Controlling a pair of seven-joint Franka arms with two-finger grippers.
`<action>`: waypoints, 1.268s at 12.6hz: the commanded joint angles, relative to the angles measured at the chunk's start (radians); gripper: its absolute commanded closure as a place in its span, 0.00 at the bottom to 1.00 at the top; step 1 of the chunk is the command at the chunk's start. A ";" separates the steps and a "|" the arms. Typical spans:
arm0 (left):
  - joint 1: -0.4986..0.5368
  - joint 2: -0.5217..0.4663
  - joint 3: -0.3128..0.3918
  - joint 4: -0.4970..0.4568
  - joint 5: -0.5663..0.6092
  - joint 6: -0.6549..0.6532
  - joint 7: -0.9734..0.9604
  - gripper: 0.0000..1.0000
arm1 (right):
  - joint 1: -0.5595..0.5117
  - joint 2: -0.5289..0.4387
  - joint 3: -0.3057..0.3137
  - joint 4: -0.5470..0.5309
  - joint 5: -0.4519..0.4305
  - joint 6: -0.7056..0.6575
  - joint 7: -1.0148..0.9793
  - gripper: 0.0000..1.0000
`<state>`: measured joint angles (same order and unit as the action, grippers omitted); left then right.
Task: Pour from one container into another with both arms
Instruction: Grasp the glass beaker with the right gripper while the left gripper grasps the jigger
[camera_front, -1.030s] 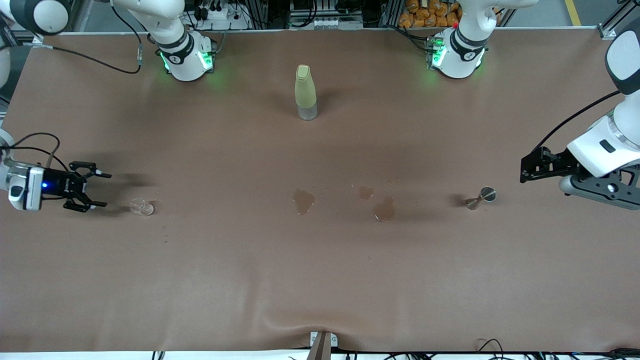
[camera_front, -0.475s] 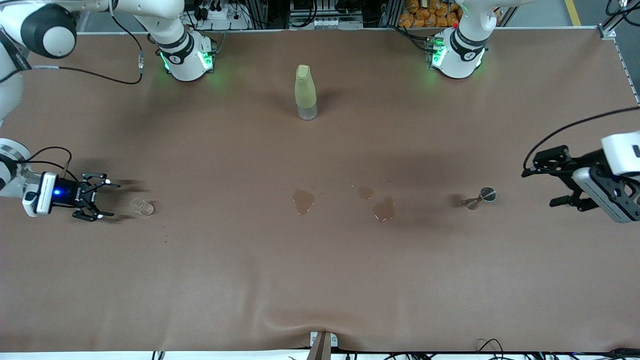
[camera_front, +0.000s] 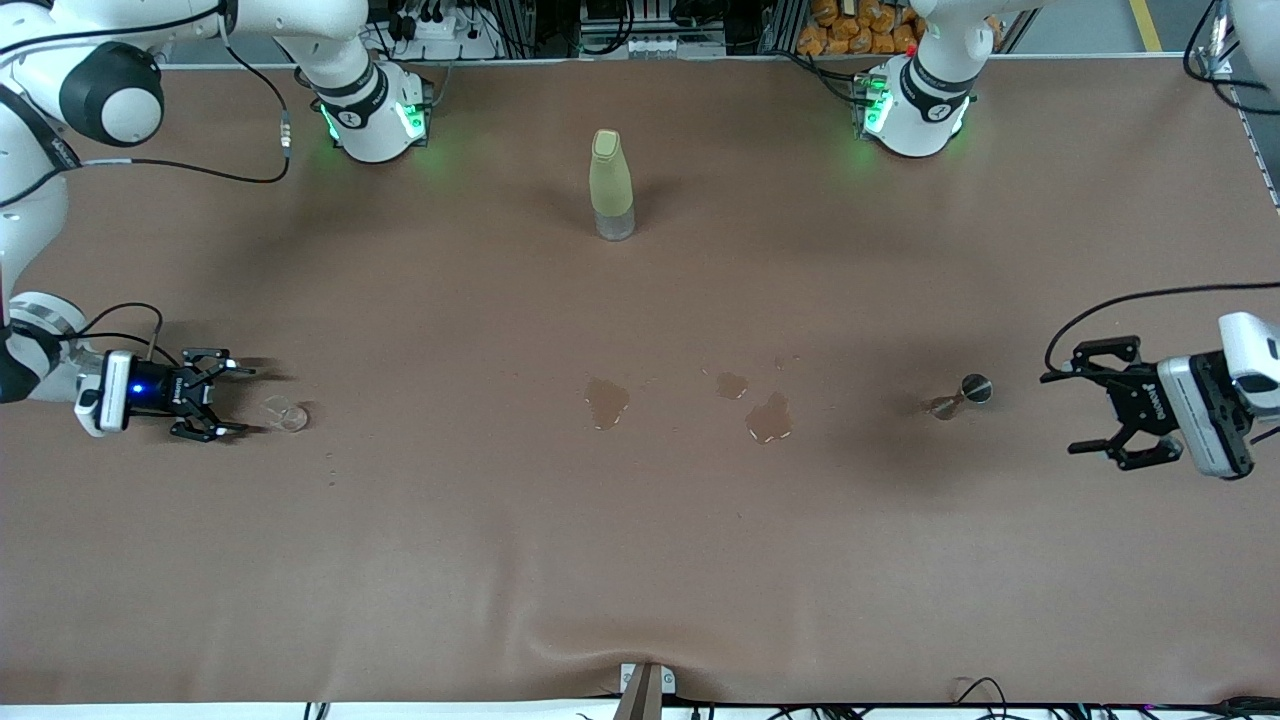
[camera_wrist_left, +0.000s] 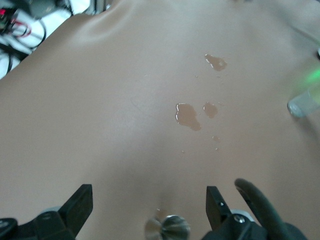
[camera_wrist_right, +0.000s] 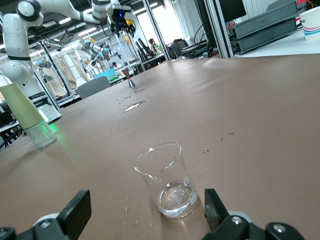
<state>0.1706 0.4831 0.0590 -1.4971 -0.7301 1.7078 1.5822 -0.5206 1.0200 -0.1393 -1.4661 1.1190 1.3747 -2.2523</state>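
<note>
Front view shows a matte brown worktop (camera_front: 640, 520), its covering faintly rippled near the front camera, with three glossy irregular liquid puddles (camera_front: 768, 418) near its middle. The small clear glass cup (camera_front: 284, 413) stands upright toward the right arm's end, thin-walled and hard to make out against the brown; the right wrist view shows a little liquid in its base. The right tool (camera_front: 228, 400), black with its fingers apart, sits low just beside the cup, not touching. The silver hourglass-shaped metal jigger (camera_front: 960, 395) stands toward the left arm's end; the left tool (camera_front: 1078, 412), fingers spread, is near it, and the left wrist view cuts the jigger off at the frame edge. A tall pale yellow-green bottle (camera_front: 610, 184) with a clear base stands upright between the arm bases.
</note>
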 joint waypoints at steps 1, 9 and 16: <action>0.059 0.084 -0.010 0.017 -0.099 -0.049 0.197 0.00 | -0.016 0.035 0.035 0.047 0.024 -0.017 -0.045 0.00; 0.155 0.330 -0.011 0.015 -0.206 -0.197 0.596 0.00 | -0.001 0.068 0.064 0.058 0.041 -0.011 -0.151 0.18; 0.175 0.400 -0.011 0.012 -0.209 -0.235 0.683 0.00 | 0.005 0.098 0.064 0.079 0.033 -0.014 -0.224 0.14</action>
<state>0.3308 0.8665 0.0552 -1.5006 -0.9206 1.4962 2.2373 -0.5167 1.0895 -0.0753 -1.4210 1.1393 1.3756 -2.4653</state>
